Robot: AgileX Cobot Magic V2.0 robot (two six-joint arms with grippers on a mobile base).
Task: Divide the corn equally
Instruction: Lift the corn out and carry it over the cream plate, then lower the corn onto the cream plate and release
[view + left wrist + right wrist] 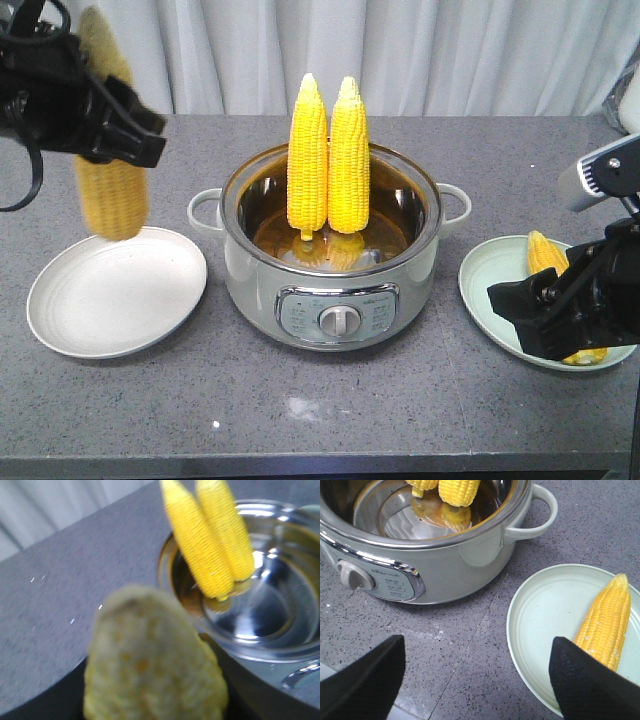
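We have our left gripper (122, 132) clamped around a bright yellow husked corn cob (112, 200). It holds the cob upright, lower end over the far part of the round white plate (70, 310). The cob does not touch the plate.

That plate sits at eight o'clock from the pale green electric cooking pot with a steel bowl (330, 285), in the middle of the grey speckled counter (200, 400). Two more yellow cobs (308, 150) (349, 150) stand on end in the pot, touching side by side with their paler tips up.

At four o'clock from the pot, a pale green plate (485, 275) carries one cob (545, 255) lying flat. Our right gripper (477, 680) hovers over that plate's near edge with its jaws spread wide, holding nothing.

We judge the step in hand to be laying the held cob on the white plate. To do it well, we should:

- Bring the cob toward the plate's middle rather than its six or twelve o'clock rim.
- Tip it from upright toward lying flat as we lower it.
- Let go only once its length rests on the plate.

Released on end, a tapered round cob would likely topple and roll off onto the counter. After release we should lift straight up, so the fingers do not drag it. That would put one cob on each plate, with the pot's pair to share out, one per side.
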